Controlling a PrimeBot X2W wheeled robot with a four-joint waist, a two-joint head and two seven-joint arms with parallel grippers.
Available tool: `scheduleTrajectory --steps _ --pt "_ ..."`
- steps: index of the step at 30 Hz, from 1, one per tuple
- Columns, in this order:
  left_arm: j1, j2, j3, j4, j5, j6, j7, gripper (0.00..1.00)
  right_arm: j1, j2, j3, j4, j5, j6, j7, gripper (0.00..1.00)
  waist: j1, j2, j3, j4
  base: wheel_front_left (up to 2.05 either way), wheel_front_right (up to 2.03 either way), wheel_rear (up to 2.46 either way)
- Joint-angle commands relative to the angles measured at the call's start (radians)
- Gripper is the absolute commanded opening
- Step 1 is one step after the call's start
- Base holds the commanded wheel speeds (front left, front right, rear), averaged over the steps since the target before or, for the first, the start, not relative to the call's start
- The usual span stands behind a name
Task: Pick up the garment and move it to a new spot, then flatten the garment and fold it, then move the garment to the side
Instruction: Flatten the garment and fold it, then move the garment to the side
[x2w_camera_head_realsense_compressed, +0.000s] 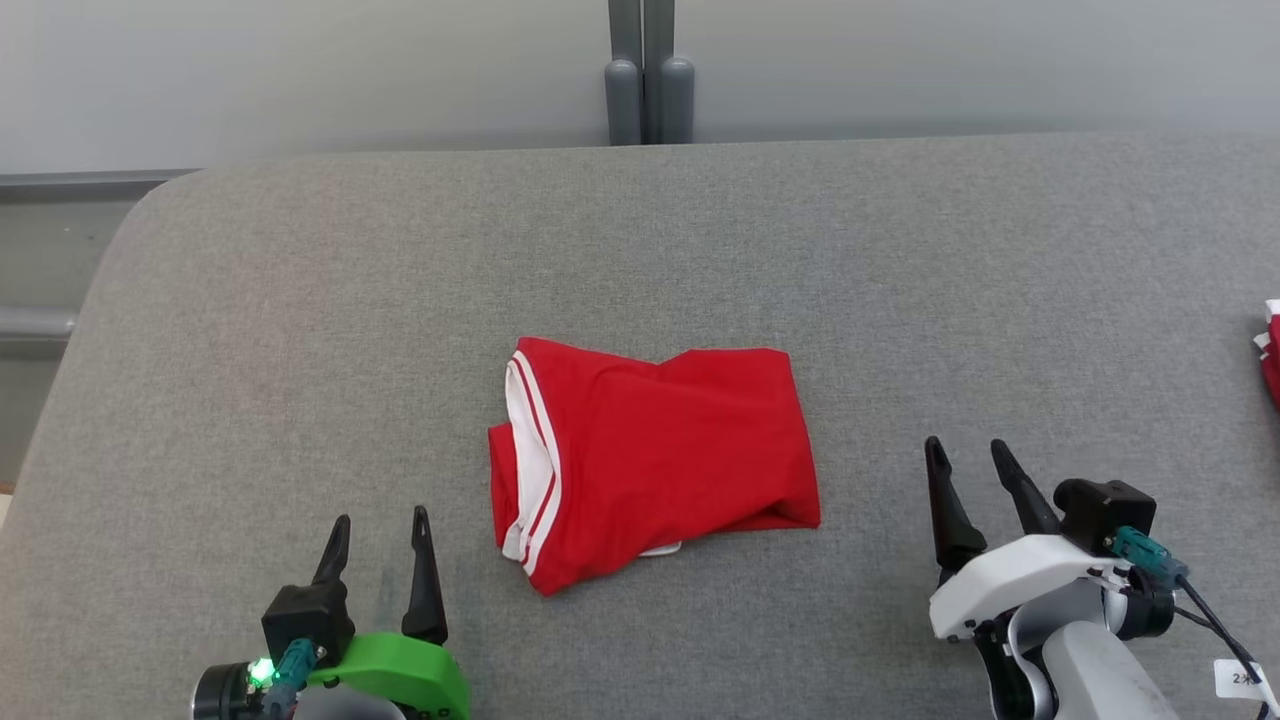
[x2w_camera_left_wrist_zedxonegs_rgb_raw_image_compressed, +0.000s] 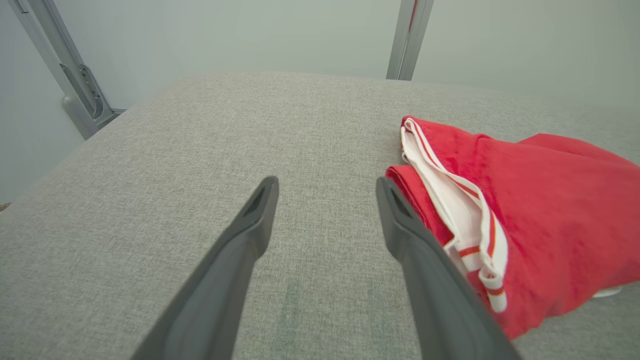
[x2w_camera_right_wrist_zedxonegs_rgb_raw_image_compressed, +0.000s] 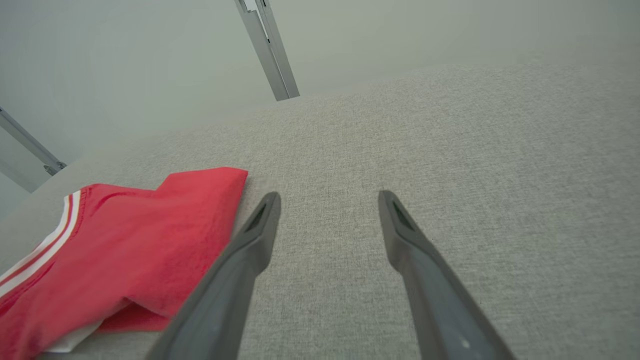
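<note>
The garment (x2w_camera_head_realsense_compressed: 650, 460), red and folded into a rough rectangle, lies about midway along the grey fabric worktop (x2w_camera_head_realsense_compressed: 300, 300), nearer its near edge than its far edge. Its long axis runs left to right, slightly skewed. The end with the white band and red stripes points to the robot's left, and the plain folded end to its right. The left hand (x2w_camera_head_realsense_compressed: 381, 516) hovers near the garment's near left corner, its 2 fingers spread apart and empty. The right hand (x2w_camera_head_realsense_compressed: 966, 445) is off the garment's right end, released and holding nothing. Another red and white cloth (x2w_camera_head_realsense_compressed: 1270, 350) sits at the worktop's right edge.
</note>
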Motion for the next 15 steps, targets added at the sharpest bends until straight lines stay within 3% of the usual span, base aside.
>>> scheduleTrajectory --steps 1,8,15 --pt "0.004 0.005 0.000 -0.004 -0.009 0.003 0.000 1.00 -0.006 -0.001 0.010 0.001 0.024 0.000 -0.003 1.00 0.0000 0.0000 0.013 0.008 0.00 0.00 0.00" --pt "-0.013 0.005 -0.042 -0.012 -0.033 0.011 0.000 1.00 -0.100 -0.001 0.117 0.055 0.084 0.000 -0.003 1.00 0.0000 0.0000 0.049 0.054 0.00 0.00 0.00" --pt "-0.033 0.005 -0.048 -0.010 -0.042 0.016 0.000 1.00 -0.213 -0.002 0.178 0.234 0.067 0.000 -0.003 1.00 0.0000 0.0000 0.077 0.130 0.00 0.00 0.00"
